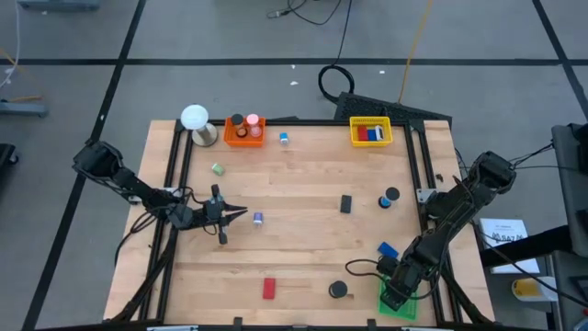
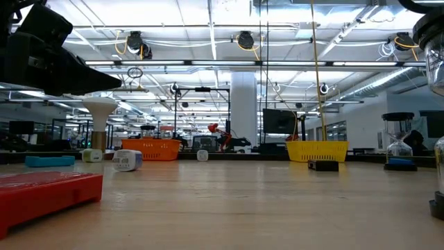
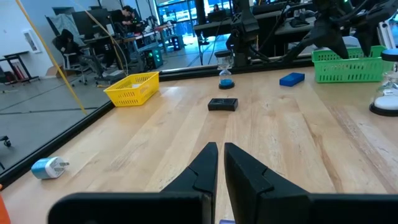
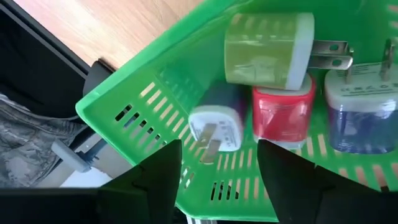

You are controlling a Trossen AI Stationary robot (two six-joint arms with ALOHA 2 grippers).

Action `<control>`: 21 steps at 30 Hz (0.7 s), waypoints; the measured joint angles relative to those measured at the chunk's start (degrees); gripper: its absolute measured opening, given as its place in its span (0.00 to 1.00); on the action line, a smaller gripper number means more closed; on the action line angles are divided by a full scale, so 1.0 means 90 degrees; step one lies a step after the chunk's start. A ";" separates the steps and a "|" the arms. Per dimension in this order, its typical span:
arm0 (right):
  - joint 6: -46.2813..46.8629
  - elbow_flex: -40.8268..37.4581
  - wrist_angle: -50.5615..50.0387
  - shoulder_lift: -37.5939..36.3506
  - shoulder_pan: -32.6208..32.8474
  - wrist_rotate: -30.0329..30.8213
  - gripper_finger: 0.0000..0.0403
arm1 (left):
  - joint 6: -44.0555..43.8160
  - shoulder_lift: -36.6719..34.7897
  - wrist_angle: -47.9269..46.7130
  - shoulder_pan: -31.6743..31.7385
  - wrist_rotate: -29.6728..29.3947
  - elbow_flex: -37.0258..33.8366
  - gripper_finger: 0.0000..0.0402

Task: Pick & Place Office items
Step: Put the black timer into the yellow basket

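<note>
My right gripper (image 4: pixel 217 163) hangs open over the green tray (image 4: pixel 124 106) at the table's near right corner (image 1: pixel 401 309), pointing steeply down. A small white and purple plug (image 4: pixel 214 128) lies in the tray between the two fingers, apart from both. Green (image 4: pixel 266 50), red (image 4: pixel 283 112) and blue (image 4: pixel 364 118) plugs lie beside it. My left gripper (image 1: pixel 231 216) waits shut and level at mid-left, a purple plug (image 1: pixel 258 219) just beyond its tips. Loose on the table are a red block (image 1: pixel 269 289), a black disc (image 1: pixel 339 290), a blue block (image 1: pixel 387 249) and a black block (image 1: pixel 346 204).
An orange tray (image 1: pixel 244 131) and a yellow tray (image 1: pixel 370 132) stand along the far edge, with a white ball on a round base (image 1: pixel 196 121) at the far left. A green plug (image 1: pixel 218 168) and a blue plug (image 1: pixel 285 139) lie far left. The table's middle is bare wood.
</note>
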 joint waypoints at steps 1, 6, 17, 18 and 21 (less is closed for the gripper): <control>0.0000 0.0000 0.0004 0.0000 0.0000 -0.0013 0.52 | 0.0000 0.0000 0.0000 0.0000 0.0000 0.0000 0.08; 0.0000 0.0000 0.0062 -0.0148 -0.0001 -0.0019 0.52 | 0.0000 0.0000 0.0000 0.0000 0.0000 0.0000 0.08; -0.1040 0.0000 -0.0688 -0.1116 -0.0002 0.1306 0.15 | 0.0000 0.0000 0.0001 0.0000 0.0002 0.0000 0.08; -0.1228 0.0000 -0.0716 -0.1206 -0.0002 0.1523 0.11 | 0.0000 0.0000 0.0001 0.0000 0.0000 0.0000 0.08; -0.1881 0.0000 -0.0835 -0.1416 -0.0002 0.2173 0.02 | 0.0000 0.0000 0.0001 0.0000 0.0000 0.0000 0.08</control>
